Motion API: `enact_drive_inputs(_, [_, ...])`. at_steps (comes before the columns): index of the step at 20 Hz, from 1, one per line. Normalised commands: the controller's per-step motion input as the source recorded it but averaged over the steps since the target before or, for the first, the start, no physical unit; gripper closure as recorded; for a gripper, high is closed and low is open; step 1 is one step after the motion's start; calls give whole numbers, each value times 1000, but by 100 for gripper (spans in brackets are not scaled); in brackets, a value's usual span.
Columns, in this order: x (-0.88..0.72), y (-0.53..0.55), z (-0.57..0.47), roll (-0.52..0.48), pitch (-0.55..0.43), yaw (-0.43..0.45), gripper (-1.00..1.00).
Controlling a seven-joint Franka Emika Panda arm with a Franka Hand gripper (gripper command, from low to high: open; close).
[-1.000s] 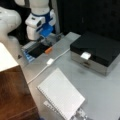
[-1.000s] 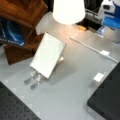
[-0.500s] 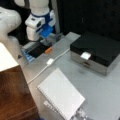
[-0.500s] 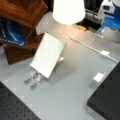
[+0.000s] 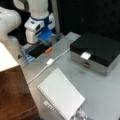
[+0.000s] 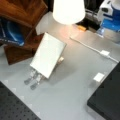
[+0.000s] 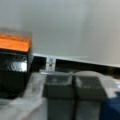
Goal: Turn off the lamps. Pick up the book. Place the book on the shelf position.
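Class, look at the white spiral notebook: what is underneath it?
The book leans tilted on a slotted grey metal stand, whose feet stick out at its lower edge. The stand's upper part is hidden behind the book. The end effector is far away, by the orange switch.

A large white spiral-bound notebook (image 5: pixel 61 95) (image 6: pixel 48 54) is leaning tilted on a stand, its wire coil running along one long edge. Just beside it, a big dark reddish-brown wooden block (image 5: pixel 13 96) (image 6: pixel 21 11) is standing.
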Motion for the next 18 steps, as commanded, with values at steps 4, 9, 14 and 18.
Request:
enact_drive_inputs(4, [-201, 122, -383, -15, -249, -97, 100])
enact_drive_inputs(9, [-200, 176, -464, -1, -254, -90, 100])
enact_drive_inputs(14, [-261, 187, -538, 29, -288, -116, 100])
enact_drive_inputs(18, [-314, 101, -462, 80, -325, -114, 100])
